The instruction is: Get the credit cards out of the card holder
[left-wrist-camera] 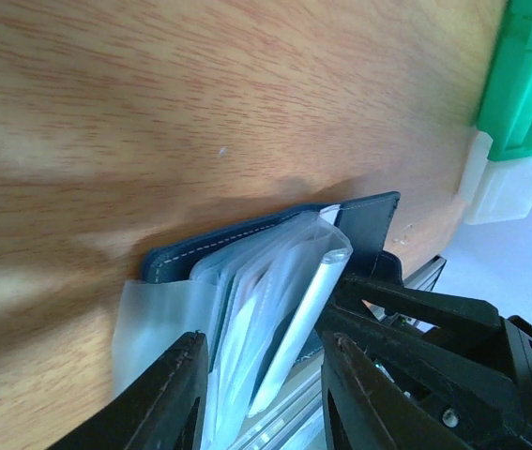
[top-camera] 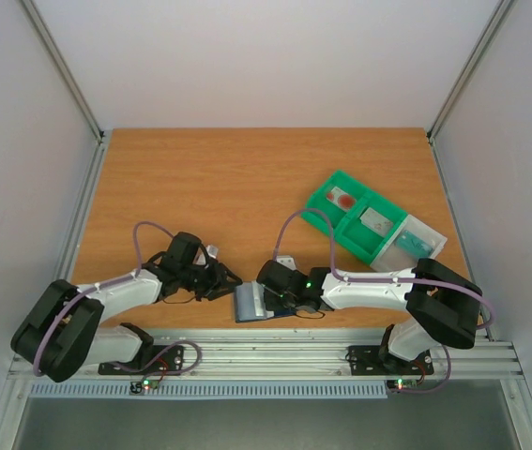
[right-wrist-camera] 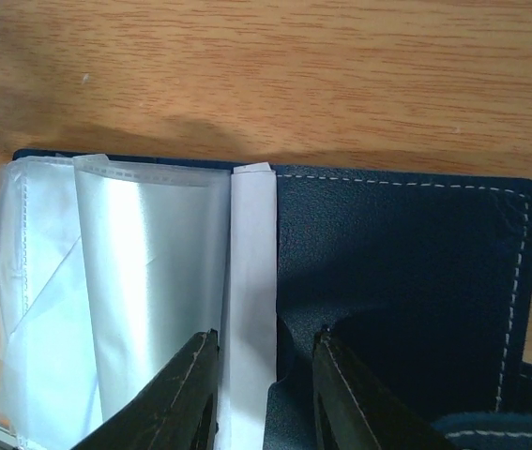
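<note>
Card holder (top-camera: 250, 305) lies open lengthwise along the near edge of the tabletop (top-camera: 247, 178), clear sleeves (left-wrist-camera: 247, 309) between the spread jaws of the left gripper (left-wrist-camera: 264, 347). Jaws of the right gripper (right-wrist-camera: 266, 337) straddle a white strip (right-wrist-camera: 251, 262); grip unclear.

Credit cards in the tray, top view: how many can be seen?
3. One red-blotched card in the far-left compartment of the green tray, one greyish card in the middle, one teal card in the pale end section. Others may hide inside the card holder.

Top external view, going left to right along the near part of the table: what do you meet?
The left gripper → card holder → green tray. The right gripper lies over the card holder, so its place in the order is unclear.
</note>
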